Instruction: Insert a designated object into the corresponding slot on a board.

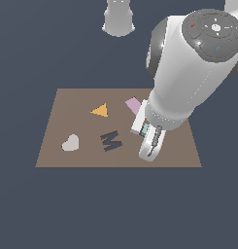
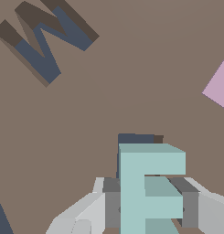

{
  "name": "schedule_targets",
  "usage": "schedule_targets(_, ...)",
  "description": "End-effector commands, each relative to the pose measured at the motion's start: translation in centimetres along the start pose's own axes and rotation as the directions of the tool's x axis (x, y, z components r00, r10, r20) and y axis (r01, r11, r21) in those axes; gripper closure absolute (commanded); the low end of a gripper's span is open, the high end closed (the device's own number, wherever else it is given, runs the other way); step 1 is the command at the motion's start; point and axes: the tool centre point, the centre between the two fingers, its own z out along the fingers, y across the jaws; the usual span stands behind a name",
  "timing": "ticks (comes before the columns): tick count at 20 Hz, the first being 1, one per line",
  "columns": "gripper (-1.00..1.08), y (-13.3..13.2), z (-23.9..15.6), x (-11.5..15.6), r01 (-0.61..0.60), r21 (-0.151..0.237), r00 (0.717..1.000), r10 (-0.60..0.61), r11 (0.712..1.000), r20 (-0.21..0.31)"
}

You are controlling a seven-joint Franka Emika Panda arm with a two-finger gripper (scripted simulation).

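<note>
Two fingers [image 2: 111, 201] tight on the teal E block [image 2: 141, 183]; block just over the navy E-shaped slot [image 2: 131, 139]

On the board [image 1: 52, 146], the heart piece [image 1: 70, 143] lies toward the exterior view's left, the M-shaped recess [image 1: 110, 140] beside it toward the right. The triangle [image 1: 100, 111] and rectangle [image 1: 133, 105] lie farther back. The E block [image 2: 147, 187] sits just over the slot [image 2: 134, 139].
</note>
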Motion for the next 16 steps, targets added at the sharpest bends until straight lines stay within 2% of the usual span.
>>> schedule_targets(1,1.08,0.0,0.0,0.2,-0.029,0.0,1.0,0.029,1.0,0.0)
schedule_targets(13,1.08,0.0,1.0,0.4,-0.048,-0.001,0.999,0.048,0.999,0.001)
schedule_targets(14,-0.92,0.0,1.0,0.4,-0.048,-0.001,0.999,0.048,0.999,0.001)
schedule_targets(16,-0.92,0.0,1.0,0.4,-0.048,-0.001,0.999,0.048,0.999,0.001)
